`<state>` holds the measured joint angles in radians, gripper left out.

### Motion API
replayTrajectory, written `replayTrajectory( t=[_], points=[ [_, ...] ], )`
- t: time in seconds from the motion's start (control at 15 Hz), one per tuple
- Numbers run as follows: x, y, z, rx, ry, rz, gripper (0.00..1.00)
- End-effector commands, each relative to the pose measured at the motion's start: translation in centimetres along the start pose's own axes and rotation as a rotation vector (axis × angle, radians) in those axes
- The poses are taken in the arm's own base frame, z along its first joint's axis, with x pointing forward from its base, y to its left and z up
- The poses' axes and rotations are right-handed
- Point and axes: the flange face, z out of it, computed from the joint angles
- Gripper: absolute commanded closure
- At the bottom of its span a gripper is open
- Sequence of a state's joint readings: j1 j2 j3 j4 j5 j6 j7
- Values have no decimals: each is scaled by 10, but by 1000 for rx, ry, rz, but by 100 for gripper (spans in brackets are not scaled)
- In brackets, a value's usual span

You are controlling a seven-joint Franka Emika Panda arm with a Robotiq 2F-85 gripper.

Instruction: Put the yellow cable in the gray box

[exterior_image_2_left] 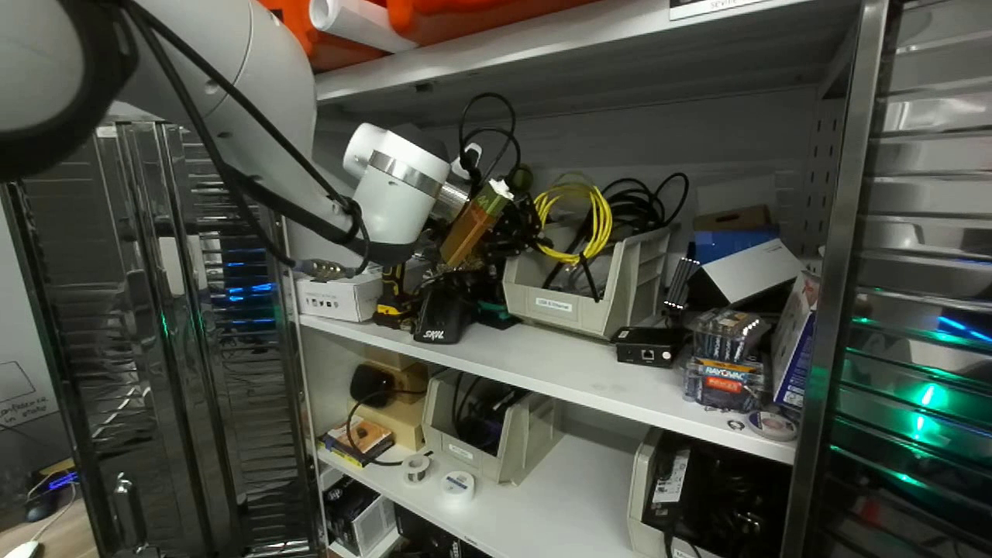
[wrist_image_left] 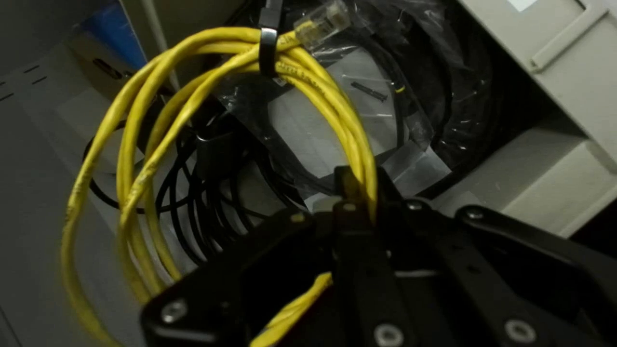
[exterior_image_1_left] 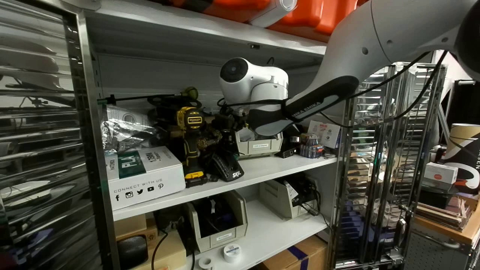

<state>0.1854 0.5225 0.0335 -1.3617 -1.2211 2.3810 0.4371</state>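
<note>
The yellow cable [exterior_image_2_left: 603, 225] is a loose coil held by a black tie. It stands roughly upright over the opening of the gray box [exterior_image_2_left: 527, 298], with its lower part at the box's mouth. My gripper [wrist_image_left: 357, 193] is shut on one side of the yellow cable [wrist_image_left: 344, 113] in the wrist view. In an exterior view the dark gripper [exterior_image_2_left: 533, 225] is at the coil's left side, hard to make out. The gray box [exterior_image_1_left: 243, 148] also shows in an exterior view, partly behind my arm; my gripper is hidden there. Its pale wall [wrist_image_left: 549, 67] shows in the wrist view.
Black cables [exterior_image_2_left: 659, 205] loop up behind the gray box. A yellow-black drill [exterior_image_1_left: 191, 146] and a white carton [exterior_image_1_left: 146, 180] stand to one side. A small black device [exterior_image_2_left: 649, 346] and battery packs [exterior_image_2_left: 725, 372] stand to the other. An upper shelf [exterior_image_2_left: 573, 58] hangs overhead.
</note>
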Motion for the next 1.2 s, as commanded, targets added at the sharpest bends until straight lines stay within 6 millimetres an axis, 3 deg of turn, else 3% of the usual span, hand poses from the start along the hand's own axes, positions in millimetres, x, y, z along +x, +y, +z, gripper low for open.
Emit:
replayTrajectory(
  t=[0.0,0.07,0.13,0.2,0.33,0.73,1.13],
  points=[
    [14,6,18,-55,20,26,93],
    [11,6,19,-48,-4,18,92],
    [8,7,20,-40,-30,18,64],
    [6,9,20,-50,-49,17,64],
    [2,20,20,-59,-93,37,50],
    [-24,41,22,95,-162,106,3],
    [-57,21,-23,317,-118,73,0]
  ],
)
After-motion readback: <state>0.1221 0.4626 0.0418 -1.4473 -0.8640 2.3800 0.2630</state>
